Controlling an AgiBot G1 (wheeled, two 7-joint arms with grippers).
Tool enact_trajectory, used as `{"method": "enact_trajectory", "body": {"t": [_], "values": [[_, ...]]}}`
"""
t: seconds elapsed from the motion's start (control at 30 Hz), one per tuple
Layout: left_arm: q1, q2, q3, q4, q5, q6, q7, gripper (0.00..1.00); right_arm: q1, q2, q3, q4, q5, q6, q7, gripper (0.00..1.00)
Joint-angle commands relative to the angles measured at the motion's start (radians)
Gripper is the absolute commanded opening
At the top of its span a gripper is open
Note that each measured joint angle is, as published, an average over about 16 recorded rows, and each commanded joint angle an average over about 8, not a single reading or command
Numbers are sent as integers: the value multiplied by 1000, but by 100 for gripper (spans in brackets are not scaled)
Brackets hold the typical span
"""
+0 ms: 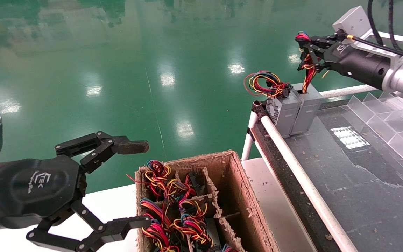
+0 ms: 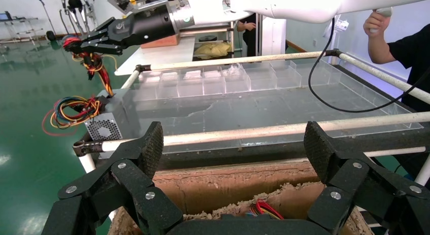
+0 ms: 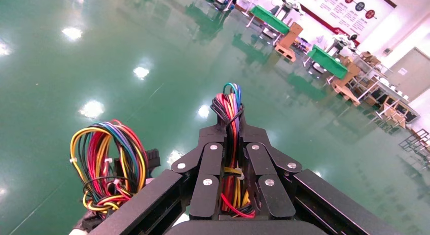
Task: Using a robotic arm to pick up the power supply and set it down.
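Note:
The power supply (image 1: 307,109) is a small grey box standing at the far left corner of the cart, level with its twin and touching it. Its red, yellow and orange wire bundle (image 1: 308,71) runs straight up into my right gripper (image 1: 305,43), which is shut on the wires above the box. In the right wrist view the bundle (image 3: 230,143) passes between the closed fingers of that gripper (image 3: 231,118). My left gripper (image 1: 136,184) hangs open and holds nothing, high at the left over the cardboard box.
The twin grey box (image 1: 281,111) has a honeycomb vent and a loose coil of coloured wires (image 1: 264,84). A divided cardboard box (image 1: 236,182) holds more wired units. The cart has a white rail (image 1: 292,164) and clear dividers (image 1: 390,122). A person (image 2: 400,47) stands beyond.

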Motion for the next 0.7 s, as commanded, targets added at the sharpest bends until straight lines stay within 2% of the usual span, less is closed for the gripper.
{"method": "enact_trajectory", "body": {"t": [0.03,0.2,0.23,0.7], "values": [[0,0,0,0,0,0,0,100,-5,-11,0,5,0,14,4,28],[0,0,0,0,0,0,0,100,-14,-17,-3,9,-5,29,17,91],[0,0,0,0,0,0,0,100,-15,-17,-4,10,-6,31,20,99],[0,0,0,0,0,0,0,100,-19,-3,-11,29,-14,24,65,100]]}}
